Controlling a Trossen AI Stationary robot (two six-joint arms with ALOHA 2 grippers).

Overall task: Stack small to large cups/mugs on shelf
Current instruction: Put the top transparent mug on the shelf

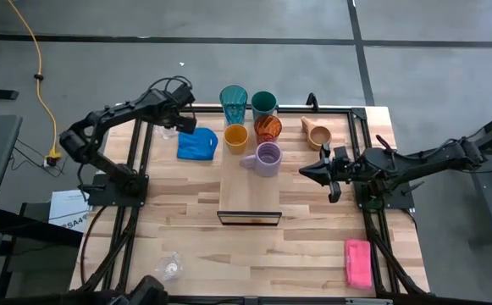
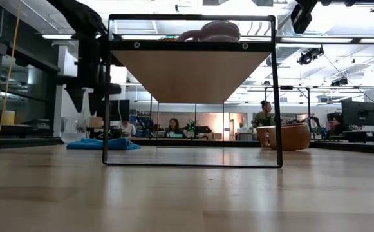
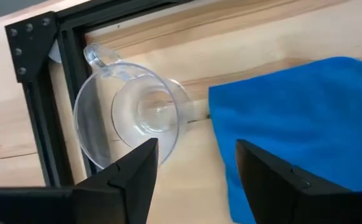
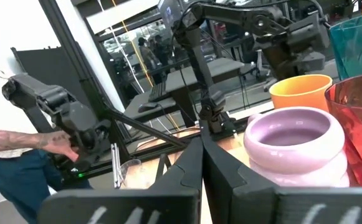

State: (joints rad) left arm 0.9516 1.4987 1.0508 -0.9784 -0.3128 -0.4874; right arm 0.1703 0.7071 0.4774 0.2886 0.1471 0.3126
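Note:
On the shelf (image 1: 250, 199), toward its far end, stand a teal tumbler (image 1: 234, 103), a dark green cup (image 1: 264, 103), an orange cup (image 1: 236, 137), a red cup (image 1: 268, 129) and a lavender mug (image 1: 267, 158). A tan mug (image 1: 317, 132) stands upright on the table, right of the shelf. One clear glass (image 3: 134, 115) sits between the table's black rail and the blue cloth (image 3: 305, 118). My left gripper (image 3: 196, 168) hangs open over it, pointing steeply down. Another clear glass (image 1: 171, 266) stands near the front left. My right gripper (image 1: 309, 169) hovers shut and level, right of the lavender mug (image 4: 293, 146).
A pink sponge (image 1: 357, 263) lies at the front right. Black frame rails (image 1: 140, 161) run along both sides of the table. The blue cloth (image 1: 197, 144) lies just left of the shelf. People sit at desks in the room beyond the table.

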